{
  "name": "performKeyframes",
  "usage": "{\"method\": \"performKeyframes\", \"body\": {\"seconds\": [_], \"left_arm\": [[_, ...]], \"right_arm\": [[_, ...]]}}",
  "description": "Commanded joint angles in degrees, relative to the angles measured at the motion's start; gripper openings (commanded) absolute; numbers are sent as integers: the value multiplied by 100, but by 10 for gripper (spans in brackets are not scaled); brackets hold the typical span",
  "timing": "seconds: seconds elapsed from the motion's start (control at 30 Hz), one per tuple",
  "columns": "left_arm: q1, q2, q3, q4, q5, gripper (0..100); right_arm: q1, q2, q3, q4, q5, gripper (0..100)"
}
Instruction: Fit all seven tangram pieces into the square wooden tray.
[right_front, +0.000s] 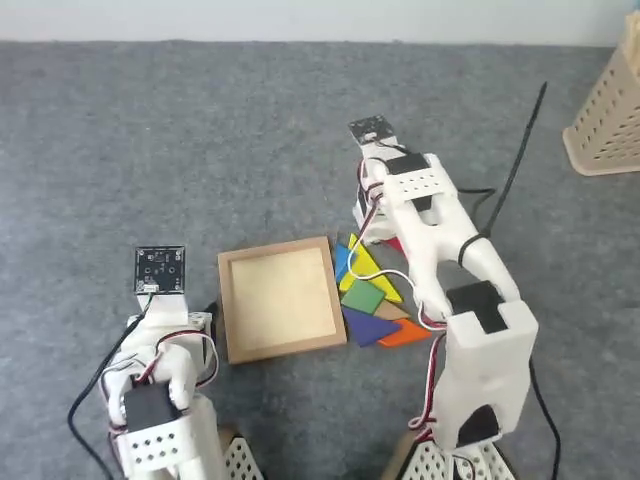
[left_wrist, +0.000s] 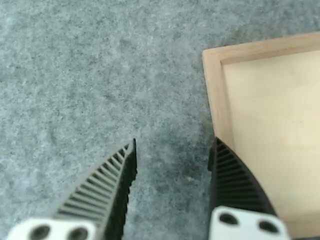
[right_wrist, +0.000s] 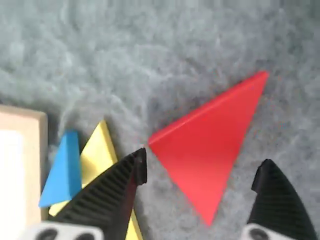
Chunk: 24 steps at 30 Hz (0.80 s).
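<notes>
While the square wooden tray (right_front: 225, 310) sits bare from above, coloured tangram pieces (right_front: 372, 300) cluster beside it. Left wrist: my left gripper (left_wrist: 172, 150) gapes at its rim, perhaps to steady it. Right wrist: my right gripper (right_wrist: 205, 162), spread wide, straddles the red triangle (right_wrist: 210, 140) to pinch it.

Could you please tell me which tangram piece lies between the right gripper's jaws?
The red triangle: it lies between the right gripper's open jaws, while the blue piece and yellow piece sit outside them, beside the tray.
</notes>
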Motion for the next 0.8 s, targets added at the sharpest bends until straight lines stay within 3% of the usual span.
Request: {"method": "performKeyframes", "body": {"seconds": [0.0, 0.43, 0.63, 0.77], "left_arm": [[-26, -88, -22, 18, 53, 225], [-26, -88, -22, 18, 53, 225], [-26, -88, -22, 18, 53, 225], [-26, -88, -22, 18, 53, 225]], "right_arm": [[180, -92, -308, -207, -70, 333], [57, 497, -343, -532, -97, 327], [57, 541, -343, -549, -105, 175], [57, 541, -343, -523, -105, 148]]}}
